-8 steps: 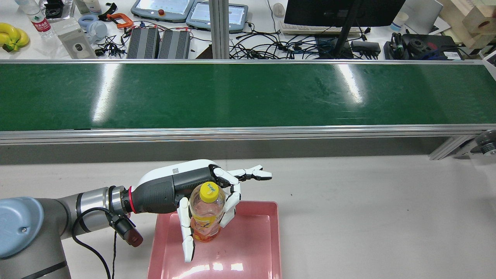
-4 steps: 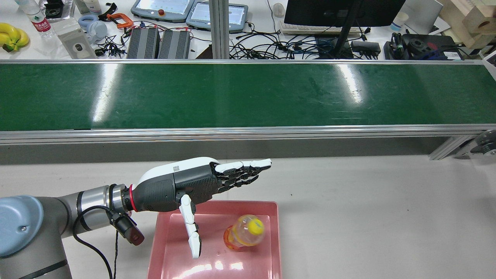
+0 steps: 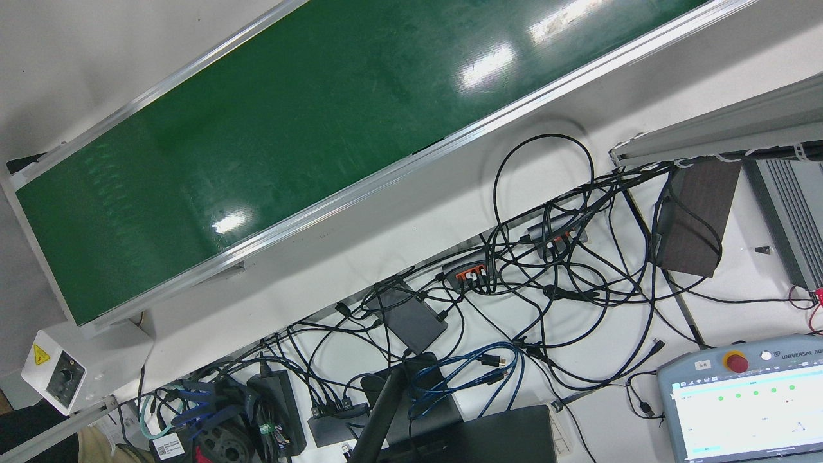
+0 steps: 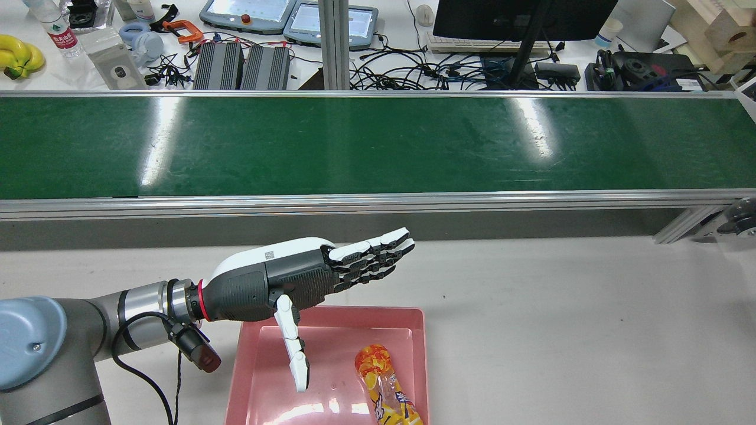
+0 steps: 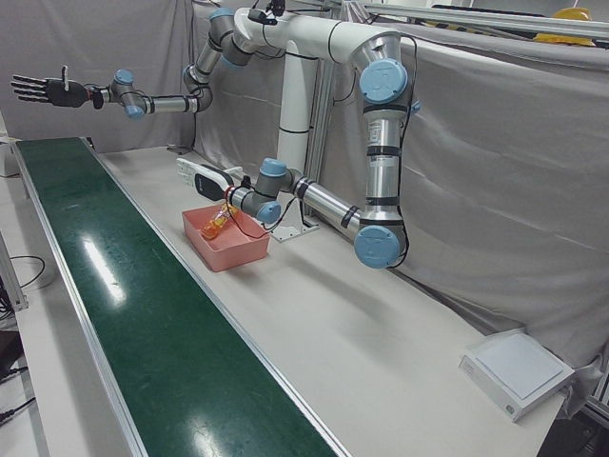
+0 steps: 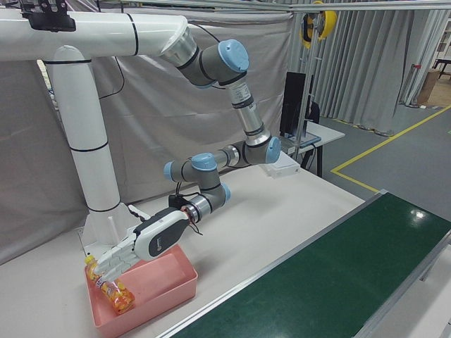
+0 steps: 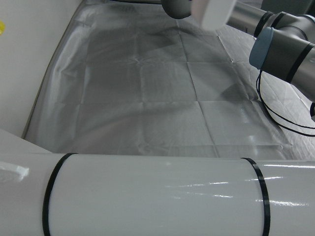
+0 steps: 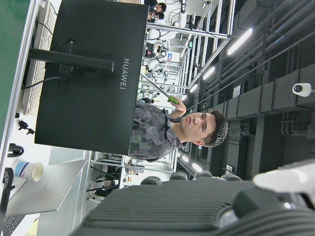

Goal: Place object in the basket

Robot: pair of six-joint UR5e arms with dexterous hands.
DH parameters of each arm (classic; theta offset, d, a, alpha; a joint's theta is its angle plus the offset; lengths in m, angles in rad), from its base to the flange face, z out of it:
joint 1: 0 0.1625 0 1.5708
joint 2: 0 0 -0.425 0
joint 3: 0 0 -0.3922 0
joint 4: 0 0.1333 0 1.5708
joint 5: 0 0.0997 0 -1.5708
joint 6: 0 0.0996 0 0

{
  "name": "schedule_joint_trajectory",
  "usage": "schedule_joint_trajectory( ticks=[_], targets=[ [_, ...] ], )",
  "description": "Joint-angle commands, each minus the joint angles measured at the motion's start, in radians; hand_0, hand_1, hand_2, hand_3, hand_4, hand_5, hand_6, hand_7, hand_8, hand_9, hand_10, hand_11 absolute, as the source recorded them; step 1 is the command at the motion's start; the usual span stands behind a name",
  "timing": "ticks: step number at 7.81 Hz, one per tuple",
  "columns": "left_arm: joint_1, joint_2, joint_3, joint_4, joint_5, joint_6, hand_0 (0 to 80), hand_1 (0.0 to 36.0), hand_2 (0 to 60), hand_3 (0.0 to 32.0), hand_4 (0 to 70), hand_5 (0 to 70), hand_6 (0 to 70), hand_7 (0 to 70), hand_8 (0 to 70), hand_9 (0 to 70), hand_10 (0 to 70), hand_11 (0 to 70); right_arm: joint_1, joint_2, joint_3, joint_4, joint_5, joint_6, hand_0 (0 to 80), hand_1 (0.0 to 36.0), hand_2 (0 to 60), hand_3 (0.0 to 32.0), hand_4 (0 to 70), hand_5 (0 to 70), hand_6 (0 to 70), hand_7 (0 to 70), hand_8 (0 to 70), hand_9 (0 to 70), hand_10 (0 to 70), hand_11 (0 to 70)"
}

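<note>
The left hand [image 4: 307,277] hangs over the far edge of the pink basket [image 4: 413,354], its fingers [image 4: 372,254] stretched flat and apart and holding nothing, the thumb pointing down into the basket. The bottle [image 4: 387,386], with an orange and yellow label, leans tilted in the basket, cap end up, by the right wall, apart from the hand. The basket sits near the worktop's near edge in the rear view, well short of the green conveyor belt [image 4: 378,144]. The right hand [image 5: 43,90] is raised high beyond the belt's far end, fingers spread and empty
</note>
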Motion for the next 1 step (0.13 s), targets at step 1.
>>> schedule_joint_trajectory(
  ticks=[1],
  targets=[
    [0.001, -0.013, 0.000, 0.000, -0.002, -0.002, 80.0, 16.1, 0.0, 0.0, 0.0, 0.3, 0.0, 3.4, 0.0, 0.0, 0.0, 2.2, 0.000, 0.000, 0.000, 0.000, 0.000, 0.000, 0.0, 0.0, 0.0, 0.0, 0.0, 0.0, 0.0, 0.0, 0.0, 0.0, 0.0, 0.0]
  ],
)
